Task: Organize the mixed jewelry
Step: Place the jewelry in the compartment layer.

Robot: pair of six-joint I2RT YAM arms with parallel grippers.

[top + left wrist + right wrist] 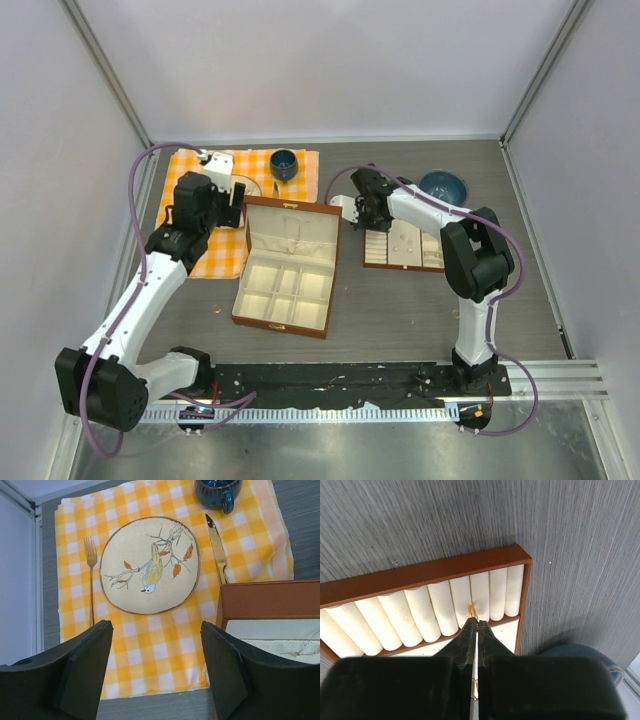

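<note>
Bird plate (150, 565), fork (90, 552), knife (216, 547), perhaps a mug (216, 492).

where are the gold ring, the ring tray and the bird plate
gold ring (473, 613), right wrist view, top of its loop
ring tray (425, 573), right wrist view, its brown far rim
bird plate (150, 565), left wrist view, its painted middle

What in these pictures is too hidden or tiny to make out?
- Small gold ring: right wrist view, the shut right gripper covers its lower part; seating unclear.
- Bird-painted round plate: top view, mostly under the left gripper.
- Thin silver chain: left wrist view, cut off by right edge.
- Dark blue cup: left wrist view, cut off by top edge.
</note>
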